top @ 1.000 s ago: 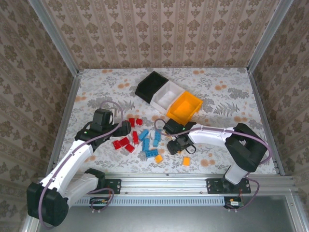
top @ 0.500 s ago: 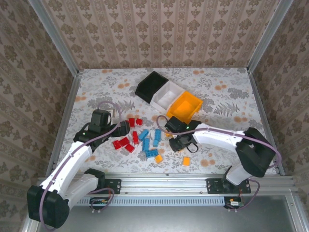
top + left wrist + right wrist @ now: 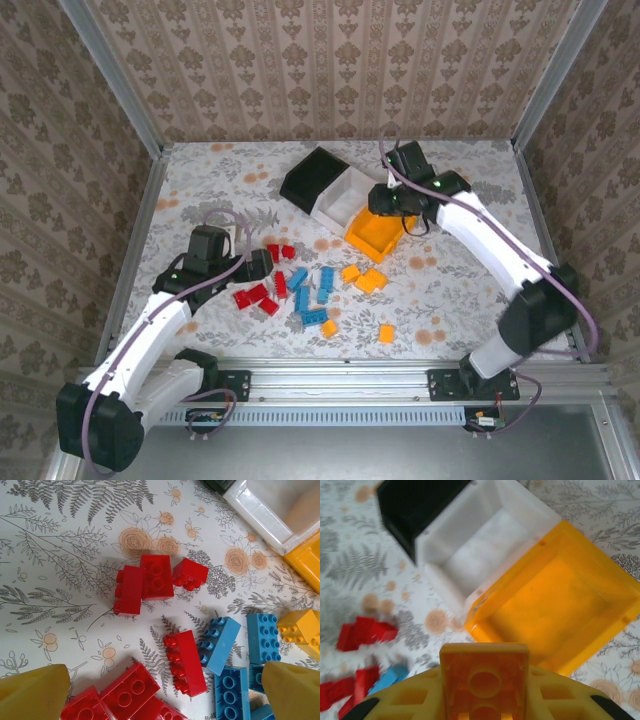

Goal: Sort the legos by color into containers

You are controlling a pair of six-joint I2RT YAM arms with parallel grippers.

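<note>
Since a second ago, the right tool (image 3: 388, 203) has left the loose pile at the front of the surface (image 3: 470, 290) and now hangs over the far side of the orange bin (image 3: 555, 605). We see its fingers pressed together on an orange brick (image 3: 484, 677), held studs-down between them. The bin's bare interior lies just ahead of the brick in the wrist view. The white bin (image 3: 485, 545) touches the orange one, and the black bin (image 3: 415, 505) sits on the white bin's other side.

The left tool (image 3: 260, 266) is where it was, spread wide and gripping nothing, low over the pile. Its yellow fingers (image 3: 35, 692) stand on either side of several red bricks (image 3: 185, 662). Three more red ones are clustered just beyond, and blue bricks (image 3: 220, 645) lie beside its right finger. More orange bricks (image 3: 362, 277) rest on the surface between the pile and the bins, well apart from the right tool. Two others lie nearer the front edge.
</note>
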